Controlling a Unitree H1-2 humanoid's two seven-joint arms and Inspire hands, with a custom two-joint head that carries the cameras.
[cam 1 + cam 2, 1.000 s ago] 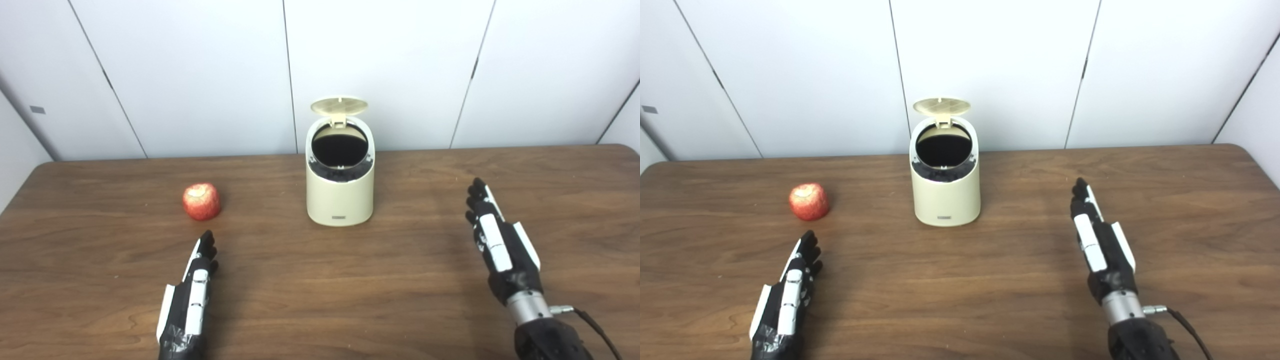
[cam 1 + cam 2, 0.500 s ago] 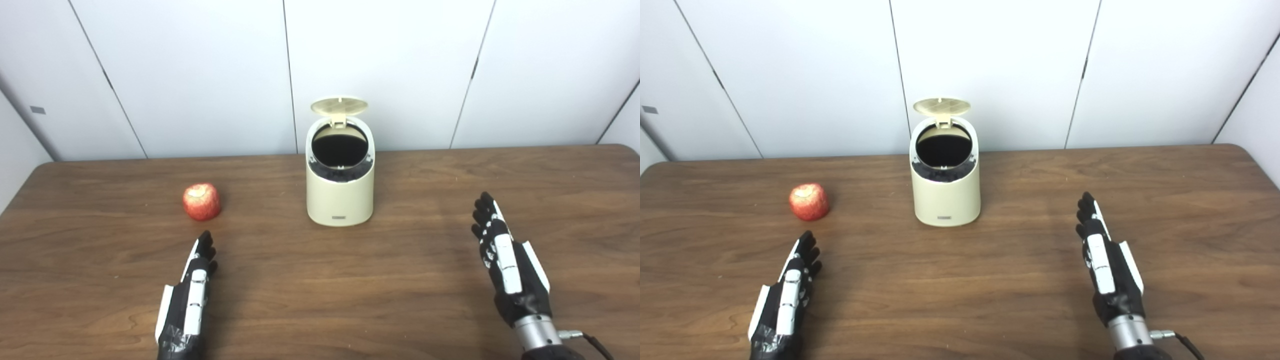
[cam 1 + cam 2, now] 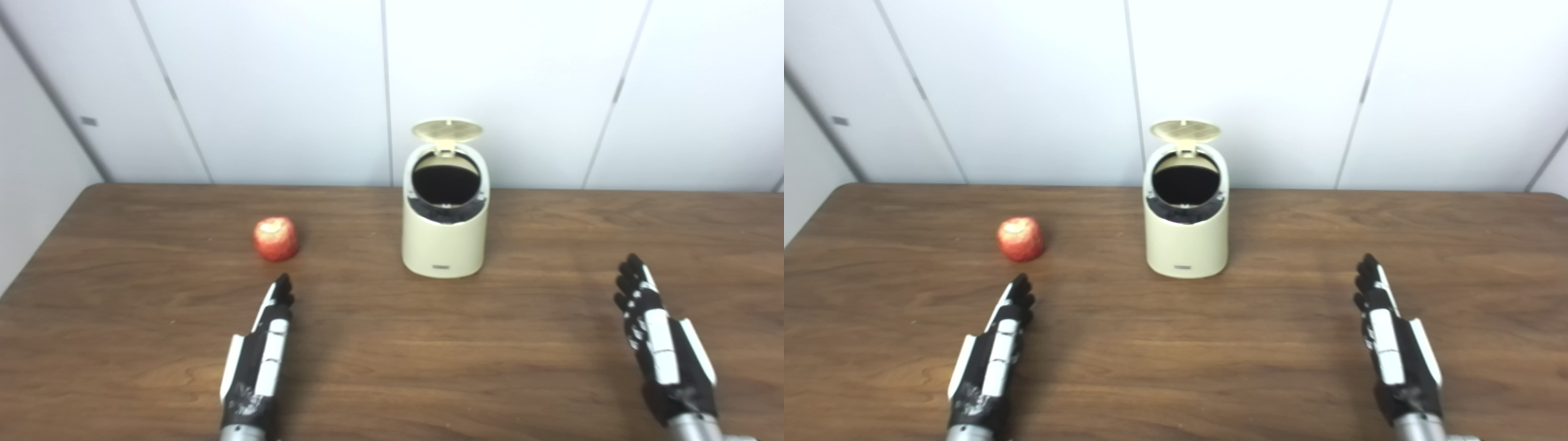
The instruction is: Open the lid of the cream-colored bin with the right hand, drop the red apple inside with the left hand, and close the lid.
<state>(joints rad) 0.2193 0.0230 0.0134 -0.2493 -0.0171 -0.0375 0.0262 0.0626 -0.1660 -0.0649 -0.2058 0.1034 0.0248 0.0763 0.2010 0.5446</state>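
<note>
Status: the lid of the cream bin stands raised; the opening step is complete. The red apple rests on the worktop at the bin's 9 o'clock, ungrasped. Left hand and right hand hover above the worktop, fingers extended, empty. Apple drop and lid closing remain. Both views show identical content.

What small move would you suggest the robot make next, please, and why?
Probably the left robot hand should reach forward to grasp the apple. The bin already has its lid tipped up, showing the dark inside, so opening looks done. The apple sits on the table just beyond that hand's fingertips, and both the left and the right robot hand are open and holding nothing.
</note>
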